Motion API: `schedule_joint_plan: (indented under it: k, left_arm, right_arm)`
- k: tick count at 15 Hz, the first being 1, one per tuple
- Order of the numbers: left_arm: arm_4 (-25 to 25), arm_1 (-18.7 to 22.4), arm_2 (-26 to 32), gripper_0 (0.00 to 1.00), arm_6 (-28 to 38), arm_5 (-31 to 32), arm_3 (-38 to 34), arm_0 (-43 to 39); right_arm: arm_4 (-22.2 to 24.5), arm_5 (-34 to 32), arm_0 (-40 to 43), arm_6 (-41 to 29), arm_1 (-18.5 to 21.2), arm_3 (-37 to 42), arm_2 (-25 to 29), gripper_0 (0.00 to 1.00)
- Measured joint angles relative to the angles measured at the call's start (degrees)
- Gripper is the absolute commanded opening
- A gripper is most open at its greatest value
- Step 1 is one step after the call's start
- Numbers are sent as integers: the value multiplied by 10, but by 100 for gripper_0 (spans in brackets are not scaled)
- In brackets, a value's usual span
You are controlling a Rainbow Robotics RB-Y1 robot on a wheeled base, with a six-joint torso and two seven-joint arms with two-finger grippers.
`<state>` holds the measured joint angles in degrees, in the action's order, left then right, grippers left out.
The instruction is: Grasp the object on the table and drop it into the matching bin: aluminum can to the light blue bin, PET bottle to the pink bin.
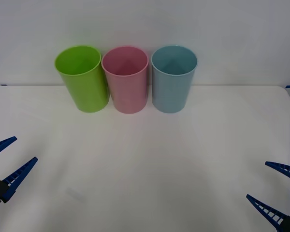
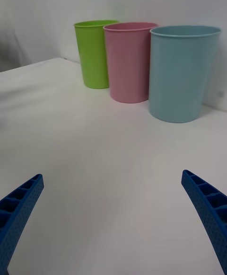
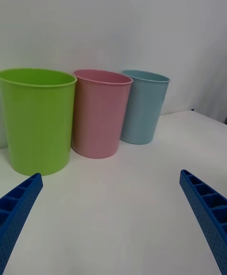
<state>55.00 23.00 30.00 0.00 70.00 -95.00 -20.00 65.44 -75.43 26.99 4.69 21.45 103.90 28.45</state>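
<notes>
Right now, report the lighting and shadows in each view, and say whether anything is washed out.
Front view: soft, even light; the table is nearly washed out, with faint shadows under the lime green bin, the pink bin and the light blue bin. Right wrist view: dim shading on the wall at one side, and light shadows at the bins' bases. Left wrist view: even light, no glare.

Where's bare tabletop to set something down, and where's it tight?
Free: the table from the bins forward, between the open left gripper and open right gripper. Tight: lime green bin, pink bin, light blue bin packed along the back.
</notes>
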Motion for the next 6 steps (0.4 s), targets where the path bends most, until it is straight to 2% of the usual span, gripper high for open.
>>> schedule_joint_plan:
  k: [6]
  left_arm:
    - [0,0,0,100,0,0,0,0]
  right_arm:
    - [0,28,-5,0,0,1,-20,100]
